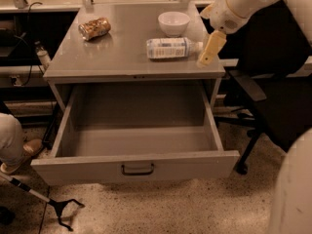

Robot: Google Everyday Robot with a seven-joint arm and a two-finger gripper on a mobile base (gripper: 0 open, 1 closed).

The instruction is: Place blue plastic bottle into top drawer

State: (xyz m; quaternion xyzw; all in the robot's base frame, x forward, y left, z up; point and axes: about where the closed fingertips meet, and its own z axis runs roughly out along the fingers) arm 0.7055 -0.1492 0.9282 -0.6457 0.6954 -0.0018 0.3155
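The blue plastic bottle lies on its side on the grey cabinet top, white cap pointing right, just in front of the white round bowl. The top drawer is pulled wide open below and holds nothing; its dark bar handle sits at the centre of the front panel. My gripper hangs above the right end of the cabinet top, just right of the bottle's cap and holding nothing.
A brownish-gold metal can lies at the back left of the cabinet top. A dark office chair stands close on the right. A person's leg and shoe and a grabber tool are on the floor at left.
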